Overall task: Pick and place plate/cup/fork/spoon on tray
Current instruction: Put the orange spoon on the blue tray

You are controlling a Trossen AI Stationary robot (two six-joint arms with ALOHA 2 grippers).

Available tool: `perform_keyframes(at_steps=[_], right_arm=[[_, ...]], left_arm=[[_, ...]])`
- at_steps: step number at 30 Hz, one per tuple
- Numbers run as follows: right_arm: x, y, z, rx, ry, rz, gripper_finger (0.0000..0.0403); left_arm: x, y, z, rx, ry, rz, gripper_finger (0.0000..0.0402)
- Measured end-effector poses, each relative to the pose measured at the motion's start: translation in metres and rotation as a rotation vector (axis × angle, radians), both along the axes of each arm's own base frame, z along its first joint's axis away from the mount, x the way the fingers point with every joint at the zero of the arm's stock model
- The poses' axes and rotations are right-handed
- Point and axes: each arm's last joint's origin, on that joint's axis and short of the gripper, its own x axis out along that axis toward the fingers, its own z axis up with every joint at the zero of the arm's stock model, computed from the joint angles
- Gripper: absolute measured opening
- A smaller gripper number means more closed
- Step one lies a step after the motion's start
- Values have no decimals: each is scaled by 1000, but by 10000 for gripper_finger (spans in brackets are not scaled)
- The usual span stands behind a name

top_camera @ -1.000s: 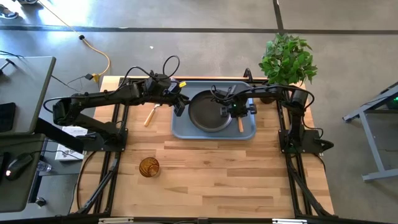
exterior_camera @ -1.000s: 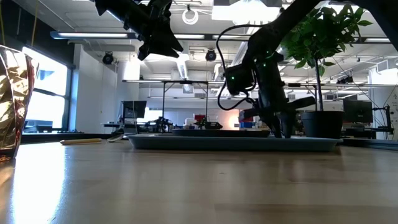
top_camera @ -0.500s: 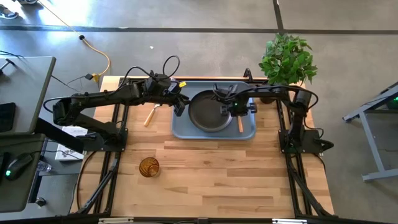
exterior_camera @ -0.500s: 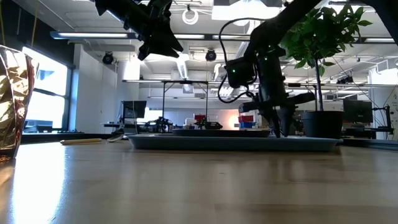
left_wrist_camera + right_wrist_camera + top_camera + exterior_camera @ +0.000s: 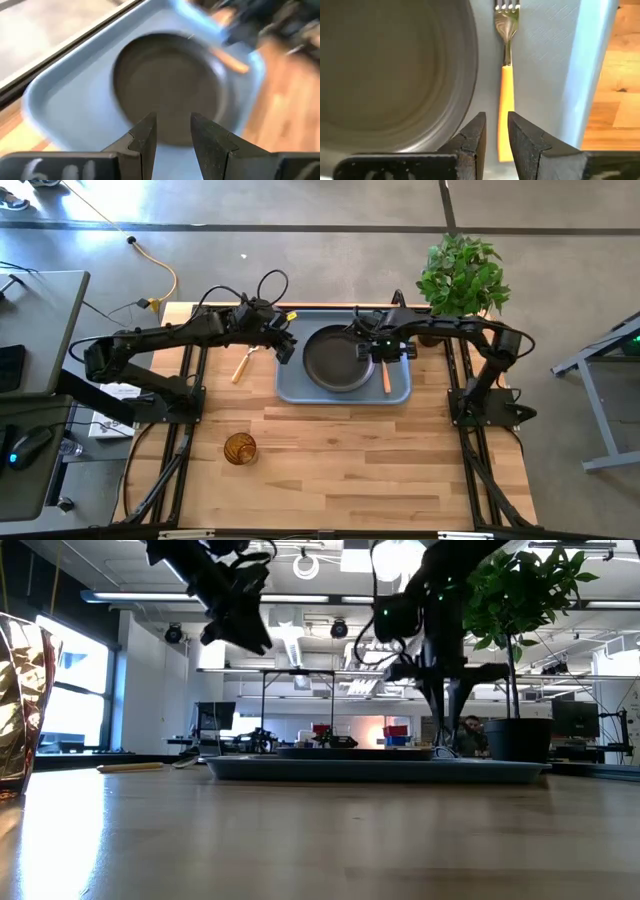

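The dark plate (image 5: 335, 360) lies on the blue-grey tray (image 5: 343, 392). The fork (image 5: 386, 378), with its orange handle, lies flat on the tray to the right of the plate and shows in the right wrist view (image 5: 506, 75). My right gripper (image 5: 372, 352) hangs above the fork and the plate's right rim, slightly open and empty (image 5: 496, 117). My left gripper (image 5: 284, 347) hovers over the tray's left end, slightly open and empty (image 5: 172, 120). The amber cup (image 5: 240, 448) stands on the table near the front left. A slim utensil (image 5: 240, 366), the spoon as far as I can tell, lies on the table left of the tray.
A potted plant (image 5: 462, 275) stands at the table's far right corner. Bare wood lies between the tray and the table's near edge. The cup fills the low view's left edge (image 5: 20, 700).
My right gripper has gone up from the tray beside the fork and now hangs well above it. The fork has stayed where it lay. My left gripper has shifted a little toward the table's left edge.
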Motion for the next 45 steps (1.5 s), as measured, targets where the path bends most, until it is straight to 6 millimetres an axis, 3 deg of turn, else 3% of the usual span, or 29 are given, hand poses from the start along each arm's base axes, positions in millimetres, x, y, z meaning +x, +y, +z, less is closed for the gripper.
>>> perform_keyframes(at_steps=[12, 23, 32, 45], right_arm=[[-5, 32, 43, -175, -131, 61, 71], [-4, 38, 45, -198, -133, 106, 71], [-4, 37, 45, -196, -135, 122, 71], [-3, 37, 45, -199, -143, 121, 71]], left_arm=[[-23, 13, -14, -74, 202, 62, 134], [-54, 18, -36, -238, 451, 185, 189], [-75, 16, -73, -370, 550, 335, 180], [-91, 20, -114, -402, 511, 438, 174]])
